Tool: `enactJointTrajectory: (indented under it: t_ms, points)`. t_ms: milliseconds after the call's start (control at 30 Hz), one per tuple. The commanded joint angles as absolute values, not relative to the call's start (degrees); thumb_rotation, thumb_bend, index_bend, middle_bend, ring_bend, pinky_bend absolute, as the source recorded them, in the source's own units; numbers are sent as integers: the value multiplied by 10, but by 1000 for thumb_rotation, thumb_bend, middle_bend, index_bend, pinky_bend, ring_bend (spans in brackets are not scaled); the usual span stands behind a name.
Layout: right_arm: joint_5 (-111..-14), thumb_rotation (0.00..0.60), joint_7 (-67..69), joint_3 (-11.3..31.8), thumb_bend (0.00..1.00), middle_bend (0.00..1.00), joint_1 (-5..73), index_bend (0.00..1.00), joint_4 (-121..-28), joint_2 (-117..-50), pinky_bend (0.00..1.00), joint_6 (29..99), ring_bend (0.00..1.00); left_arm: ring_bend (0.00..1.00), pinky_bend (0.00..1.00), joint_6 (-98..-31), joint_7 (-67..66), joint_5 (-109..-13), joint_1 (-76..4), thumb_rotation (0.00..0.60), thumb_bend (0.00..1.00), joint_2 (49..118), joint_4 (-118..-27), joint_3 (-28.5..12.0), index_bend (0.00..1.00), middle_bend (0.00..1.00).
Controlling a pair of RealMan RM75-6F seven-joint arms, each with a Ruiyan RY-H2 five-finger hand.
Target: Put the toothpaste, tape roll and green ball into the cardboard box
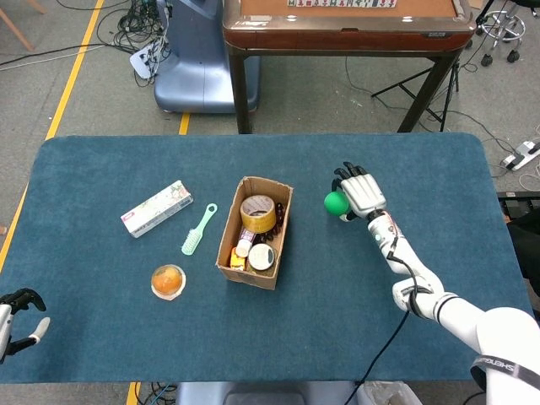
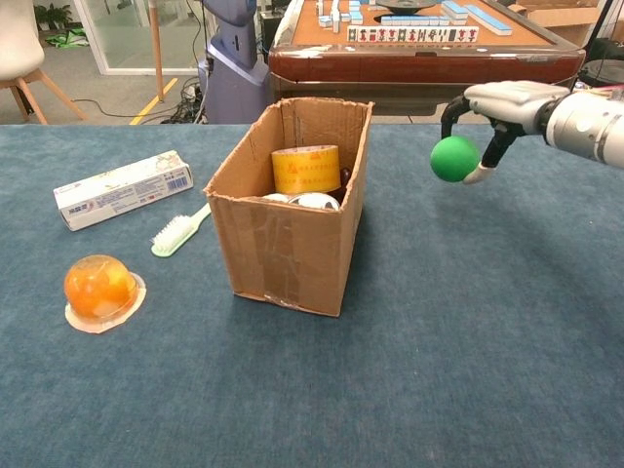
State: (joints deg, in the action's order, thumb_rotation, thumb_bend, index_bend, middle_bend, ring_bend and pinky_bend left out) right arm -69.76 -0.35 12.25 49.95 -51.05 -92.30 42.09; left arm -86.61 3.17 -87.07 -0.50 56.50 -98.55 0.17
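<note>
My right hand (image 1: 363, 193) (image 2: 502, 103) holds the green ball (image 1: 335, 202) (image 2: 454, 159) lifted off the table, to the right of the cardboard box (image 1: 228, 250) (image 2: 283, 253). The yellow tape roll (image 1: 257, 213) (image 2: 305, 169) lies inside the box among other small items. The toothpaste box (image 1: 156, 207) (image 2: 123, 188) lies flat on the table left of the box. My left hand (image 1: 17, 312) hangs at the table's near left corner, holding nothing, fingers apart.
A mint green brush (image 1: 199, 229) (image 2: 179, 232) lies between toothpaste and box. An orange jelly cup (image 1: 168, 281) (image 2: 99, 291) sits in front of them. A mahjong table (image 1: 346, 25) stands beyond the blue table's far edge.
</note>
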Motion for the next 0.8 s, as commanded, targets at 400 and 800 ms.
enactJointTrajectory:
  t_ms: [400,800]
  points:
    - [-691,600,-74,164,122,170,482,472,-740,-786,145,500,0,454,651,-862,20,-875,-8,600,274,571,-986,5,526,437]
    - [-664,600,-169,192,119,175,541,477,-841,-790,144,500,0,454,650,-873,36,-884,-3,600,274,565,-989,7,527,437]
